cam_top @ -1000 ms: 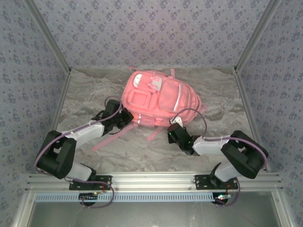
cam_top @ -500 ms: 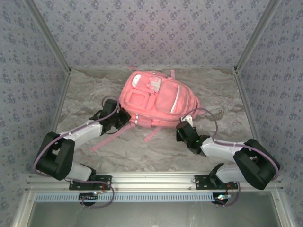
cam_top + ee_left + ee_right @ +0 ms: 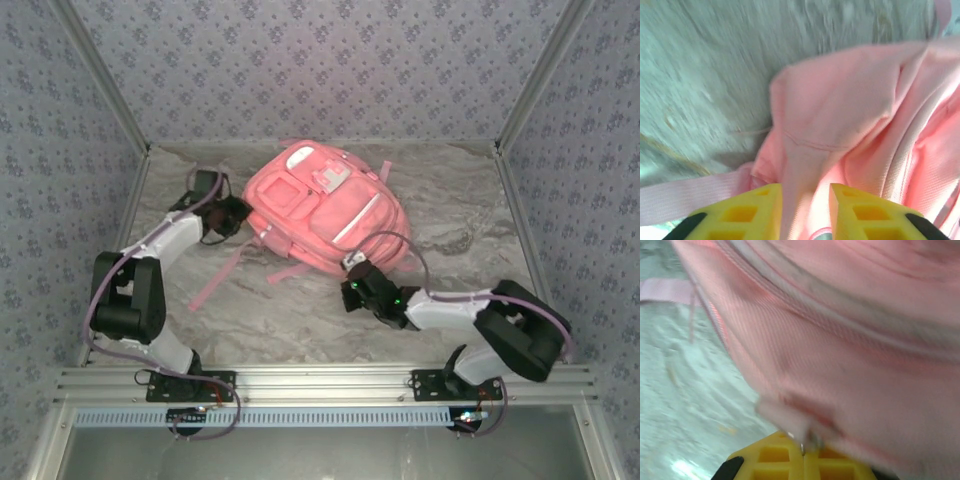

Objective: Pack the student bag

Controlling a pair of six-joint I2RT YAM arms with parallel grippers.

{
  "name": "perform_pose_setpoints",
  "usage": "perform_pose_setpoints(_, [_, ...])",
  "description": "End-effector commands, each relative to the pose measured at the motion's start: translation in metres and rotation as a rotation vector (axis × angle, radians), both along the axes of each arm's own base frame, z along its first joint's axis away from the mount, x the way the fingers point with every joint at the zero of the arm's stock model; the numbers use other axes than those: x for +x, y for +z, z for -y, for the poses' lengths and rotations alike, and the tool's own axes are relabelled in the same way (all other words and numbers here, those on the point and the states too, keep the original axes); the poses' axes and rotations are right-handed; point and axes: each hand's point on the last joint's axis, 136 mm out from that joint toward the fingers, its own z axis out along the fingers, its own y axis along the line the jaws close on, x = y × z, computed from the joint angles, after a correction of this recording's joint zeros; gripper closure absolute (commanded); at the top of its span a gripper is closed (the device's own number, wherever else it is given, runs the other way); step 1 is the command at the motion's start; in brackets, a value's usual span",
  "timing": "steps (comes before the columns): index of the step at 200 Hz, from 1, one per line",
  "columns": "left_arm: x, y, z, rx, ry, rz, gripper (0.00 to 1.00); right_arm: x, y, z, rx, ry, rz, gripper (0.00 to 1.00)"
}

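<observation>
My left jaws are open beside the student bag's left side; my right jaws clamp its near edge.

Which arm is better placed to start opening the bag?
Right, probably: the right gripper seems shut on a small tab at the near edge of the student bag. The left gripper is open beside its left side, better as an anchor.

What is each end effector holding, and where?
Only one holds the large soft pink fabric backpack: left end effector is open and empty, right end effector seemingly holds a bottom-edge tab.
</observation>
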Motion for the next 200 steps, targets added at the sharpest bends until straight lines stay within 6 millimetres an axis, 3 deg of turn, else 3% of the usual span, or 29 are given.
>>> perform_pose_setpoints(1, [-0.008, 0.020, 0.002, -0.062, -0.041, 0.010, 0.61, 0.007, 0.024, -0.056, 0.138, 0.083, 0.012, 1.00])
perform_pose_setpoints(34, [-0.050, 0.017, 0.014, -0.116, -0.074, 0.004, 0.53, 0.008, 0.029, -0.101, 0.178, 0.143, 0.011, 1.00])
perform_pose_setpoints(59, [-0.083, 0.015, 0.036, -0.125, -0.133, 0.034, 0.49, 0.010, 0.030, -0.111, 0.202, 0.138, 0.015, 1.00])
perform_pose_setpoints(83, [-0.100, 0.010, 0.061, -0.179, -0.174, 0.083, 0.47, 0.007, 0.025, -0.111, 0.203, 0.136, -0.009, 1.00])
perform_pose_setpoints(133, [-0.112, -0.024, 0.071, -0.211, -0.203, 0.067, 0.57, 0.008, 0.024, -0.110, 0.224, 0.118, -0.018, 1.00])
perform_pose_setpoints(172, [-0.103, -0.027, 0.081, -0.234, -0.222, 0.123, 0.53, 0.009, 0.022, -0.114, 0.240, 0.123, -0.019, 1.00])
perform_pose_setpoints(200, [-0.098, -0.043, 0.083, -0.229, -0.212, 0.099, 0.53, 0.008, 0.022, -0.115, 0.244, 0.123, -0.024, 1.00])
